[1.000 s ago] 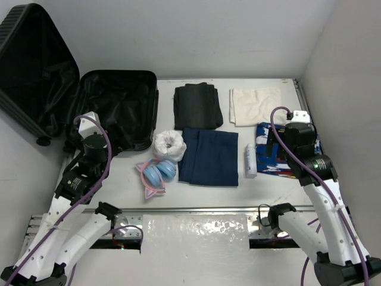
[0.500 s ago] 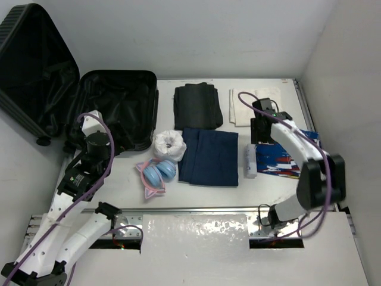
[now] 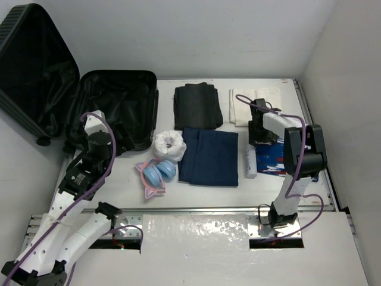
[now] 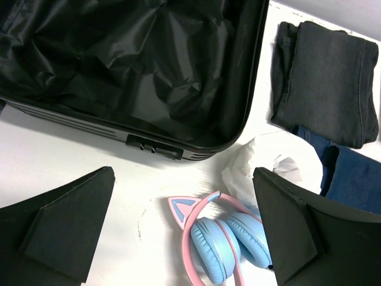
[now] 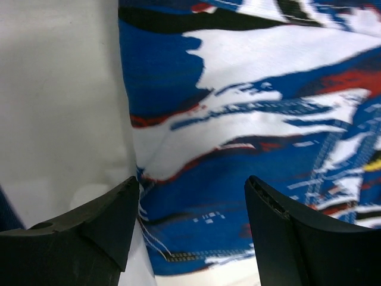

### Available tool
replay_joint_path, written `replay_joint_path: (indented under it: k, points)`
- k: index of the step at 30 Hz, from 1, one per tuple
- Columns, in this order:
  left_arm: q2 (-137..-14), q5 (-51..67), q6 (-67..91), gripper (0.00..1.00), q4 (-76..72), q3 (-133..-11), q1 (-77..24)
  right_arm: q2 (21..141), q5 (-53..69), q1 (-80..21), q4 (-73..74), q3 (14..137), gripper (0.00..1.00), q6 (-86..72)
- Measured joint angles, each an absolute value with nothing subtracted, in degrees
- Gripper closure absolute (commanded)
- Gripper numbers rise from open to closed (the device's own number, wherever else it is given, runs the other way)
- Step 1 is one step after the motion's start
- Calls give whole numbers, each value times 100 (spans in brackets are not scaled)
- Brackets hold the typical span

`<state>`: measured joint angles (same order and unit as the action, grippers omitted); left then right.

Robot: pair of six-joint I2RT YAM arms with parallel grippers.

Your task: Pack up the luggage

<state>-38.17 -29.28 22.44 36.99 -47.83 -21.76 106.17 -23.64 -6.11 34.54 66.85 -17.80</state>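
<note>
Clearly the right gripper (image 3: 260, 136) is poised over a blue patterned cloth (image 3: 278, 159), well apart from the open luggage (image 3: 116, 110).

From above, the luggage lies at the far left of the table (image 3: 119, 179) with the left gripper (image 3: 90, 124) just at its near rim. The cloth sits at the far right, so the right arm is nearer it, and I'd judge any carry must run leftward.
At the left wrist, the jaws stand wide and empty, with the suitcase's black lining ahead and cat-ear headphones (image 4: 220, 238) beneath.
At the right wrist, the jaws stand wide, holding nothing, and the cloth's left edge lies directly below, between them.
</note>
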Motion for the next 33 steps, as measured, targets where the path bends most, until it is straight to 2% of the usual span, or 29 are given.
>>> replay_joint_path:
  k: [7, 10, 11, 14, 15, 18, 20, 21, 22, 33]
  points:
    - [-3881, -2880, 2231, 0, 3623, -4783, -2176, 10873, -2051, -469, 3216, 6685, 32, -1817]
    - [-3900, -2860, 2231, 0, 3612, -4783, -2176, 10903, -2075, -458, 3162, 6648, 40, -1868]
    - [-3903, -2851, 2228, 0, 3610, -4783, -2176, 10901, -2099, -458, 3144, 6635, 47, -1887]
    - [-3944, -2814, 2222, 0, 3607, -4779, -2176, 10879, -2143, -480, 3039, 6539, 58, -1955]
    - [-3942, -2810, 2215, 0, 3605, -4777, -2176, 10871, -2147, -482, 3000, 6506, 67, -1959]
    - [-3931, -2783, 2209, 0, 3594, -4777, -2176, 10871, -2176, -478, 2934, 6429, 85, -1920]
    - [-3927, -2777, 2198, 0, 3588, -4777, -2176, 10871, -2198, -471, 2902, 6401, 88, -1898]
    - [-3927, -2775, 2191, 0, 3586, -4777, -2176, 10868, -2200, -469, 2882, 6392, 97, -1883]
    - [-3927, -2773, 2187, 0, 3581, -4777, -2176, 10855, -2202, -469, 2862, 6375, 100, -1868]
    - [-3920, -2698, 2130, 0, 3581, -4777, -2176, 10451, -2025, -414, 2707, 6012, 100, -1772]
